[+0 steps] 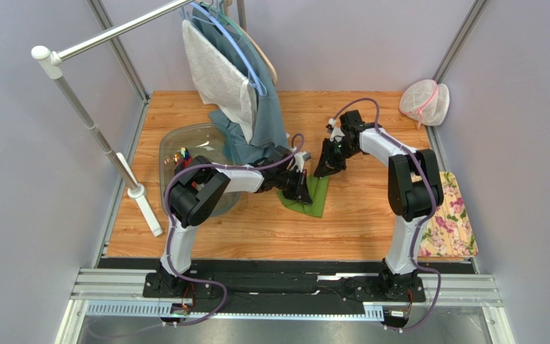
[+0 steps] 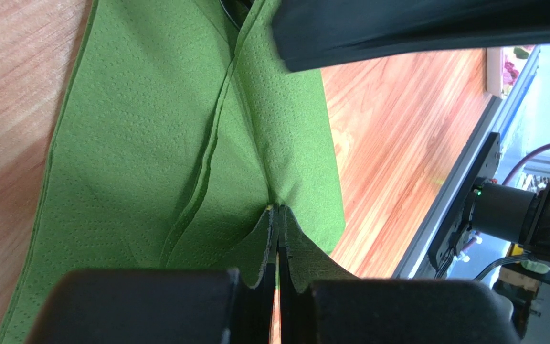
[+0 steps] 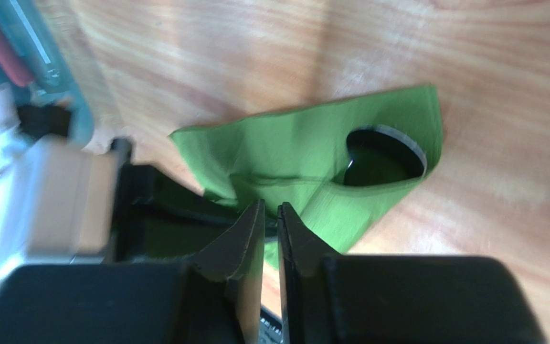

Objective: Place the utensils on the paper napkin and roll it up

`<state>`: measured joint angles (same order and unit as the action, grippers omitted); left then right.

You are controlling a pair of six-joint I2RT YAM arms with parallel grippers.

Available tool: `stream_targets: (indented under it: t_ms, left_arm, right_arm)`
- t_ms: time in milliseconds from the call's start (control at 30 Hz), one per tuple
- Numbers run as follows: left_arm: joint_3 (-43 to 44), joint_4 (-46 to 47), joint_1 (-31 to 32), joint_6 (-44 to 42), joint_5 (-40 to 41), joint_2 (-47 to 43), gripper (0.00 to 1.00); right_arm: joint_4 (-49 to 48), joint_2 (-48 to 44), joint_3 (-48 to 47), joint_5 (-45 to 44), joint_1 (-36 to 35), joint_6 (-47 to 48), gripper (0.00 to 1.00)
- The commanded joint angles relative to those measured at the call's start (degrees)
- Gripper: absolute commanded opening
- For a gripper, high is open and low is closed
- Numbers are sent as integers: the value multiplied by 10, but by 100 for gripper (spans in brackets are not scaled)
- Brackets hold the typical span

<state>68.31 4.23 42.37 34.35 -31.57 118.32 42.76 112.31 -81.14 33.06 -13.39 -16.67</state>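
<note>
The green paper napkin [image 1: 314, 197] lies folded and creased on the wooden table. In the left wrist view the paper napkin [image 2: 156, 143] covers about half the picture, and its creases run together at my left gripper [image 2: 278, 209], which is shut on a pinched fold. From above, the left gripper [image 1: 301, 188] sits on the napkin's left part. My right gripper [image 1: 326, 167] hangs over the napkin's far edge. Its jaws [image 3: 271, 208] stand a narrow gap apart with nothing between them. A dark rounded shape with a pale rim [image 3: 378, 159] shows inside a fold of the napkin [image 3: 285, 154]; I cannot tell if it is a utensil.
A clear plastic tub [image 1: 174, 140] holding small coloured items stands at the left. A teal garment [image 1: 263, 115] hangs from a rack behind it. A white rail post [image 1: 141, 192] stands at the left edge. A mesh bag [image 1: 425, 104] and a flowered mat [image 1: 453, 222] lie at the right.
</note>
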Motion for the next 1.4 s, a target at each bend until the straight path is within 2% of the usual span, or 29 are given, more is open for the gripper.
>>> stream_targets:
  t_ms: [0, 167, 267, 300, 367, 400, 467, 500, 567, 600, 667, 733, 833, 1033, 1100, 1233, 1367]
  left_arm:
    - [-9, -62, -4, -33, 37, 13, 2]
    - [-14, -46, -6, -23, 31, -2, 3]
    - [-26, -7, -6, -11, 28, -27, 11]
    - [-32, 1, -5, -6, 26, -34, 18]
    - [-42, 19, -5, -1, 27, -70, 26]
    - [-51, 19, -6, 11, 33, -82, 35]
    - [-60, 8, -12, 22, 39, -120, 46]
    - [-73, 0, -17, 27, 45, -133, 57]
    - [-85, -36, -23, 22, 79, -170, 65]
    - [-96, -40, -32, 13, 89, -179, 72]
    - [-100, -85, -44, -1, 120, -197, 76]
    - [-99, -102, -57, -27, 142, -204, 85]
    - [-79, -145, -59, -66, 187, -200, 87]
    - [-52, -169, -59, -69, 203, -156, 85]
    - [-50, -159, -59, -54, 179, -138, 82]
    - [-72, -79, -59, 1, 81, -118, 77]
    - [-100, 1, -59, 82, 41, -97, 74]
  right_arm:
    - [-37, 31, 20, -14, -13, -5, 14]
    - [-48, 56, 42, -44, -21, 12, 9]
    - [-50, 70, 46, -60, -23, 24, 7]
    - [-49, 74, 47, -65, -23, 28, 7]
    - [-53, 75, 51, -70, -23, 37, 5]
    - [-55, 76, 53, -71, -23, 40, 5]
    - [-58, 77, 54, -76, -23, 44, 5]
    - [-58, 78, 55, -76, -23, 50, 5]
    - [-61, 78, 56, -77, -23, 55, 4]
    - [-62, 77, 57, -77, -23, 61, 4]
    - [-62, 76, 59, -82, -23, 66, 4]
    - [-65, 74, 63, -82, -24, 72, 4]
    - [-67, 72, 67, -81, -26, 75, 4]
    - [-68, 71, 71, -83, -27, 77, 4]
    - [-70, 68, 72, -85, -28, 78, 4]
    - [-69, 65, 73, -87, -28, 79, 4]
    - [-69, 63, 77, -89, -27, 81, 3]
